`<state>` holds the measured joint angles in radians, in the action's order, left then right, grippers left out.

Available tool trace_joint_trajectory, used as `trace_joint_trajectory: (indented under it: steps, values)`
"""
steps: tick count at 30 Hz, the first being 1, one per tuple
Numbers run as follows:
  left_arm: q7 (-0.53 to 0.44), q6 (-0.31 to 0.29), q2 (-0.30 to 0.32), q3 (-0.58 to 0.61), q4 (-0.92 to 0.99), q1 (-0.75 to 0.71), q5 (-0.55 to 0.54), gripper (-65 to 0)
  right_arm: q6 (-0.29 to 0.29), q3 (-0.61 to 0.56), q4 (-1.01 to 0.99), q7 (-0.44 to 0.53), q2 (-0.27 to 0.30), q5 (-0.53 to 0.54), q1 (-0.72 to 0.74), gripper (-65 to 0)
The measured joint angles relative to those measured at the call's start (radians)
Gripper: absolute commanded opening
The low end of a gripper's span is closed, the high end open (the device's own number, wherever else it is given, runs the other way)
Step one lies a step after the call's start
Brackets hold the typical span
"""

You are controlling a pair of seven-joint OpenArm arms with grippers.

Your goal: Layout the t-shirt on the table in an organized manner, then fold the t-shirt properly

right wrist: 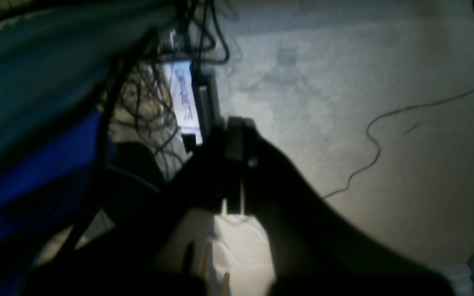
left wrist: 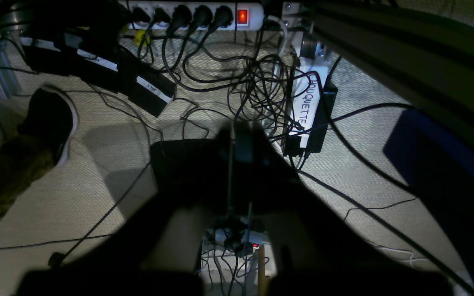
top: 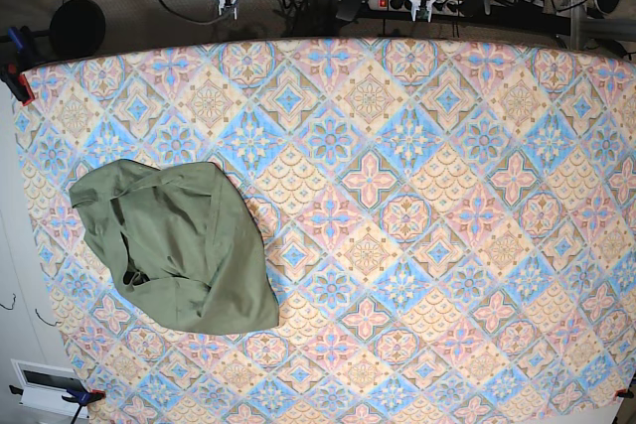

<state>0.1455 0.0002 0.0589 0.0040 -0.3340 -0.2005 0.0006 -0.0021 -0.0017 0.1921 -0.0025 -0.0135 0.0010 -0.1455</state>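
Olive t-shirt, crumpled, on patterned table; both arms parked beyond the far edge.

The t-shirt (top: 179,245) is seen bunched near the left edge of the table (top: 417,245), untouched. Farther back, the left gripper (left wrist: 232,137) and right gripper (right wrist: 235,131) are closed on nothing, above a cable-strewn floor (left wrist: 97,181).

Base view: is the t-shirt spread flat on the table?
No, the t-shirt lies crumpled in a heap near one end of the table.

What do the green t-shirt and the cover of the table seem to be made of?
The t-shirt looks like soft matte woven or knit cloth, probably cotton: it lies crumpled in loose folds without shine. The table cover looks like a thin printed cloth or plastic sheet: flat, smooth, with a repeating tile pattern.
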Motion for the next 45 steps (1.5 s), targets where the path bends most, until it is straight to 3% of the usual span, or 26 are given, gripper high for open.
trace_joint_trajectory:
  steps: [9, 16, 23, 29, 32, 36, 45]
  values:
    - [0.004, 0.0, 0.076, 0.001, -0.073, -0.058, -0.007, -64.9, 0.003, 0.0, 0.058, -0.016, 0.01, 0.003, -0.134, -65.0]
    - [0.01, 0.003, 0.127, 0.001, -0.342, -0.233, 0.0, -65.0, -0.014, 0.005, 0.286, 0.013, 0.1, 0.004, -0.242, -65.0]
    - [0.01, -0.001, 0.199, 0.136, -0.548, -0.379, -0.012, -65.0, 0.019, 0.019, 0.48, -0.024, 0.059, 0.003, -0.44, -65.0]
    - [0.022, -0.003, 0.274, 0.2, -0.78, -0.516, -0.182, -65.0, -0.002, 0.166, 0.689, 0.005, 0.098, 0.006, -0.507, -65.0]
    - [0.016, 0.0, 0.306, 0.198, -0.875, -0.554, -0.245, -65.0, 0.007, 0.171, 0.777, -0.003, 0.09, 0.005, -0.566, -65.0]
    - [0.099, 0.006, 0.372, 0.191, -1.052, -0.639, -0.296, -65.0, 0.006, 0.168, 0.895, -0.026, 0.072, 0.004, -0.676, -65.0]
    - [0.105, 0.01, 0.434, 0.186, -1.416, -0.793, -0.314, -64.9, -0.002, 0.197, 1.209, -0.027, 0.084, 0.271, -0.835, -65.0]
